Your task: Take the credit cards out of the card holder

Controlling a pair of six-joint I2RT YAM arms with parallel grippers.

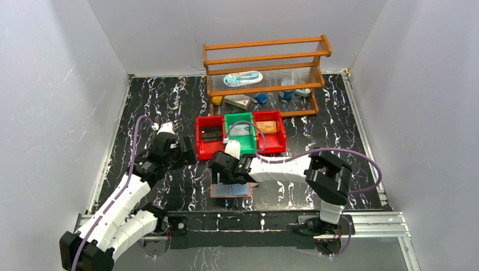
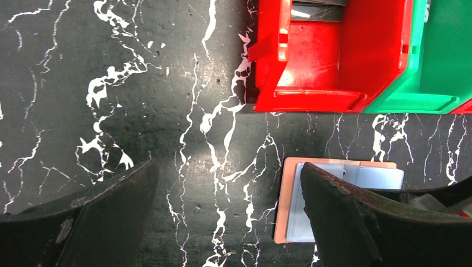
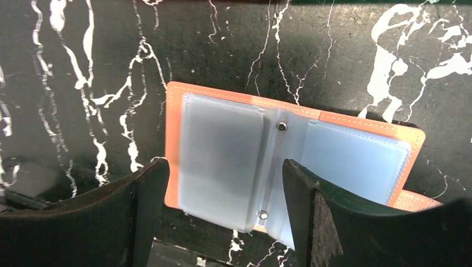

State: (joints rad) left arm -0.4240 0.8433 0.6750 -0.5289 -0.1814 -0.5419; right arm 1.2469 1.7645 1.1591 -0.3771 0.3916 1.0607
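The card holder (image 1: 231, 190) lies open and flat near the table's front edge, pinkish-brown with clear bluish sleeves (image 3: 222, 150) that look empty. My right gripper (image 3: 225, 164) hovers right above it, open, with nothing between its fingers. My left gripper (image 2: 227, 167) is open over bare table to the left of the holder (image 2: 289, 206). Four credit cards lie in the bins: two black ones (image 1: 211, 134), a grey one (image 1: 239, 130) and an orange one (image 1: 268, 127). In the top view the right gripper (image 1: 221, 176) is over the holder and the left gripper (image 1: 186, 151) is beside the left red bin.
A red bin (image 1: 202, 148), a green bin (image 1: 246, 148) and another red bin (image 1: 277, 148) stand in a row behind the holder. A wooden rack (image 1: 265, 56) with small items is at the back. White walls enclose the table.
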